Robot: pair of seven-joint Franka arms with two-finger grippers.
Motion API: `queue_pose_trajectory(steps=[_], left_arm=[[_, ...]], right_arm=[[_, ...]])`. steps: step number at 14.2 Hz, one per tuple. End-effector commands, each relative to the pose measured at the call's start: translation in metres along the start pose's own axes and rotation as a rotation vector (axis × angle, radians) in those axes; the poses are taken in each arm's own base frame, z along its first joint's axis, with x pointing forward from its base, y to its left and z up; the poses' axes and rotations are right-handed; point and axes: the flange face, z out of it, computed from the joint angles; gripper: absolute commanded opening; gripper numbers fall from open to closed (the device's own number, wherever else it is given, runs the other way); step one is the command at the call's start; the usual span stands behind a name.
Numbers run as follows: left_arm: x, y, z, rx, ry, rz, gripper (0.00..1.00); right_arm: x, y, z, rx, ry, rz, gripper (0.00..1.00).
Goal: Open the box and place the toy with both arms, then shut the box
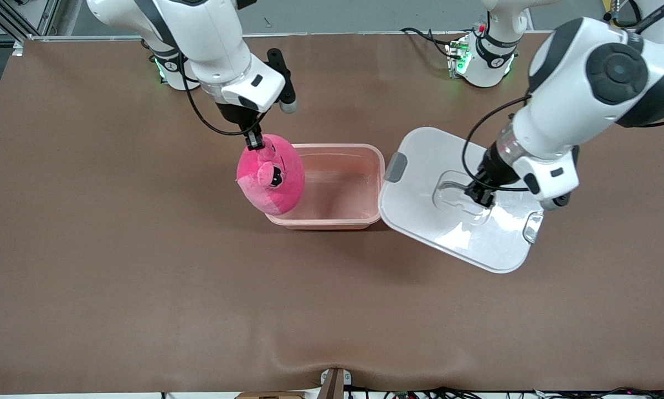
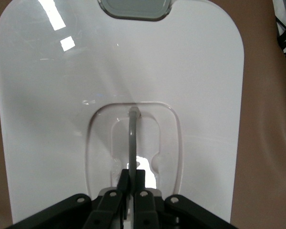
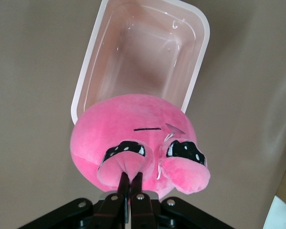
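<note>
Brown table covering lies bare along the edge closest to the front camera, with a shallow ripple in it there. Farther up, the white lid is off the box and tilted, one rim corner overlapping the tub's end wall, a grey latch at that end and a second latch at the end toward the left arm's side. The left gripper is down in the lid's recessed centre, its jaws clenched tight on the clear handle, which the left wrist view shows running as a thin curved bar between the fingers; the lid hangs from that grip over the table beside the box. The box, a translucent pink tub, sits open near the table's middle with nothing inside it. The toy, a round bright pink plush with black sleepy eyes, hangs over the tub's end toward the right arm's side, partly covering that rim in the front view. The right gripper holds it from above, jaws pinched shut on a small fold of plush by the face, as the right wrist view shows at the fingers. Both arm bases stand along the table's farthest edge with green lights lit.
</note>
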Motion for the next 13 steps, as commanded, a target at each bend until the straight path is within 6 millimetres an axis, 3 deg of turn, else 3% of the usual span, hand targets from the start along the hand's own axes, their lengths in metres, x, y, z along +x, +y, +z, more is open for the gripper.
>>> queue_pose_trajectory(steps=[1,5,13], left_arm=[[0.016,-0.012,-0.014,0.015,-0.018,0.056,0.0],[0.047,-0.02,-0.018,0.042,-0.035,0.127,0.0],[0.082,-0.033,-0.017,0.076,-0.049,0.215,0.0]], right_arm=[[0.004,0.005,0.008,-0.015,-0.021,-0.034,0.0],[0.016,0.004,0.021,-0.004,-0.027,-0.059,0.0],[0.027,-0.002,0.046,0.037,-0.046,-0.081,0.0]])
